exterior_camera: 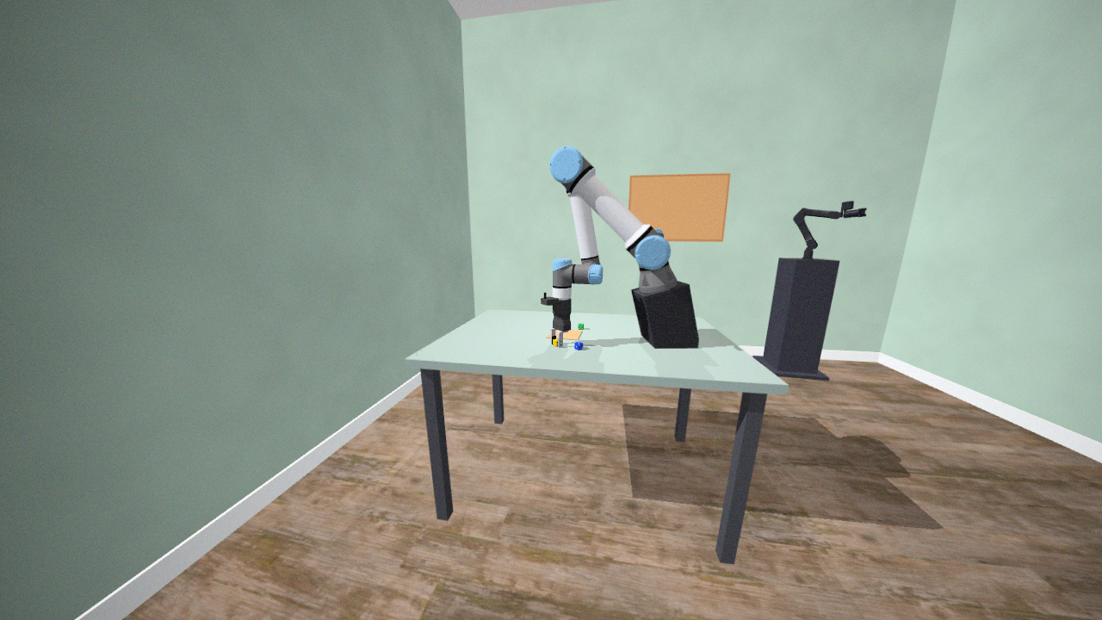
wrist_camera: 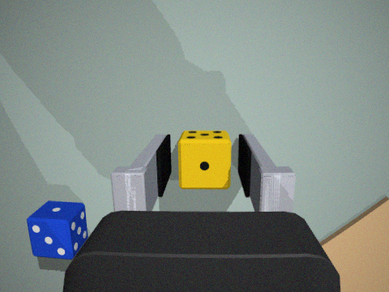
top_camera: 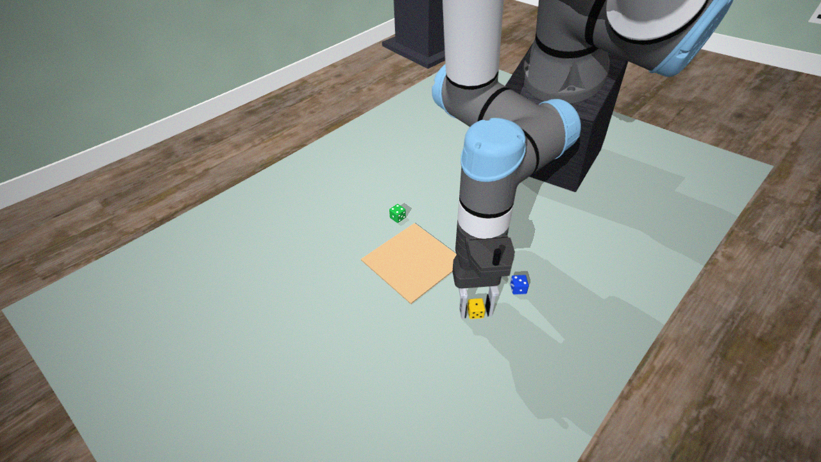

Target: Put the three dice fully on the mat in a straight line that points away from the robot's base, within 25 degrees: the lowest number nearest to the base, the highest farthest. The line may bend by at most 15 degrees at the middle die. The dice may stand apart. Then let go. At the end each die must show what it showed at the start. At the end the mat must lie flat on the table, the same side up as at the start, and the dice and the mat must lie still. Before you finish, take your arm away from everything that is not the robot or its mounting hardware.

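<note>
A yellow die (top_camera: 476, 308) (wrist_camera: 204, 159) (exterior_camera: 554, 343) rests on the table, off the mat, with one pip showing up in the wrist view. My gripper (top_camera: 476, 308) (wrist_camera: 204, 153) is open and lowered around it, one finger on each side with a small gap to each. A blue die (top_camera: 519, 283) (wrist_camera: 57, 229) (exterior_camera: 578, 346) sits on the table close to the gripper's side. A green die (top_camera: 397, 213) (exterior_camera: 580, 325) sits beyond the mat's far corner. The tan square mat (top_camera: 407, 261) (wrist_camera: 362, 271) (exterior_camera: 572, 335) lies flat and bare.
The robot's dark base block (top_camera: 580, 143) (exterior_camera: 666, 316) stands at the table's far side. The table edge (top_camera: 619, 396) runs along the right. A dark pedestal with a small arm (exterior_camera: 801, 316) stands on the floor beyond the table.
</note>
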Controlling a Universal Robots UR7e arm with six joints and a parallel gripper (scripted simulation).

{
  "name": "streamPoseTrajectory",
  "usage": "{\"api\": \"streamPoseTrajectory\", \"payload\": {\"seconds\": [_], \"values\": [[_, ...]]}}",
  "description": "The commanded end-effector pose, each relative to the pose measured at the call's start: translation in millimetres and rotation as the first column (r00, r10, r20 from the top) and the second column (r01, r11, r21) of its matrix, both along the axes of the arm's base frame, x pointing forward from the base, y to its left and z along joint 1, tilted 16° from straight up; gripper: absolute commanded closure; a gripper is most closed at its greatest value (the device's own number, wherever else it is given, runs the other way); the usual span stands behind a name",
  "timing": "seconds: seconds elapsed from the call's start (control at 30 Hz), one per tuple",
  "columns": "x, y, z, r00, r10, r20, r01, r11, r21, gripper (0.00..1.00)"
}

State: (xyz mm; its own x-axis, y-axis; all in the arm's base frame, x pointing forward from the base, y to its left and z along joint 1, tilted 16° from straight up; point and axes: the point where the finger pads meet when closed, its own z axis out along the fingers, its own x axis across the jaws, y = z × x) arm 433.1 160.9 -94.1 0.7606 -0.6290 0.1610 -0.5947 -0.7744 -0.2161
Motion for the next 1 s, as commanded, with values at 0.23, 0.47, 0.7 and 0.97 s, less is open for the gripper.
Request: {"api": "streamPoseTrajectory", "payload": {"seconds": [0.23,0.47,0.7,0.97], "values": [[0.3,0.0,0.4,1.0,0.0,0.001,0.0,1.0,0.0,0.51],[0.3,0.0,0.4,1.0,0.0,0.001,0.0,1.0,0.0,0.51],[0.3,0.0,0.4,1.0,0.0,0.001,0.0,1.0,0.0,0.51],[0.3,0.0,0.4,1.0,0.0,0.001,0.0,1.0,0.0,0.51]]}}
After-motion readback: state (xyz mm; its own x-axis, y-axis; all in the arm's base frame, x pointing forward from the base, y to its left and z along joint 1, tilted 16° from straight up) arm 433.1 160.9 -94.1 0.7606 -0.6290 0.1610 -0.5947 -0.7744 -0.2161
